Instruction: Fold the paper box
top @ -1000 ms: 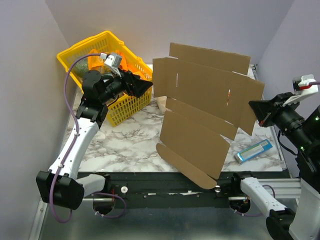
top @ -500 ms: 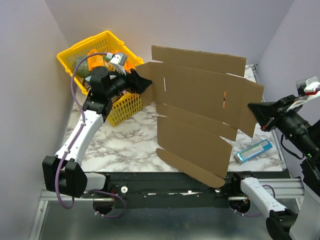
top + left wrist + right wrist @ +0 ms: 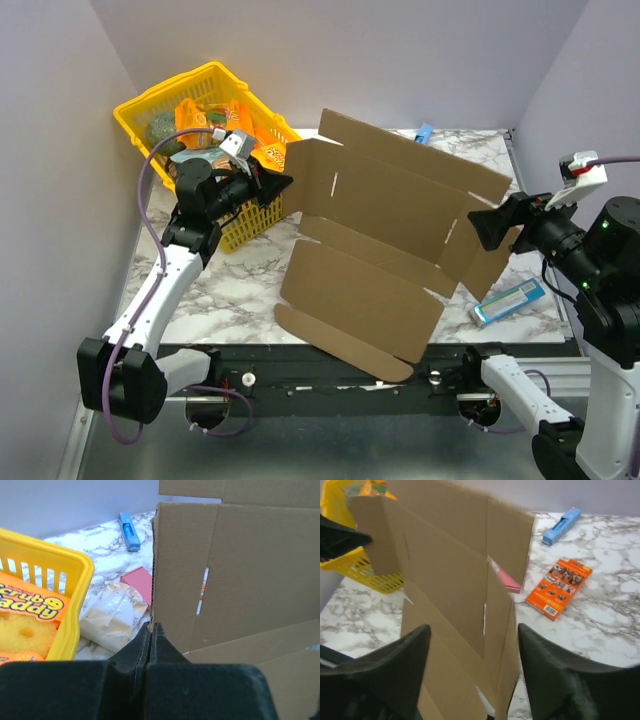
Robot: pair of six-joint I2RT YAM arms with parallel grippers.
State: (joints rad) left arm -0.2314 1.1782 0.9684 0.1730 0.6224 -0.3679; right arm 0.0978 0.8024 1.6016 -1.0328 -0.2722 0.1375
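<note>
Left gripper [image 3: 151, 630]: pinching a flap corner of the paper box [image 3: 250, 580]; hold it firm.
Right gripper [image 3: 472, 630]: fingers spread astride its right edge; close yours squarely.

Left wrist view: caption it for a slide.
Shut left gripper pinches brown cardboard sheet beside yellow plastic basket.

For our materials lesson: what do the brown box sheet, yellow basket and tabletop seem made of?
Paper box: corrugated cardboard, matt brown; fluted cut edge shows. Yellow basket: probably moulded plastic, glossy lattice. Tabletop: veined white-grey marble look, perhaps laminate.
</note>
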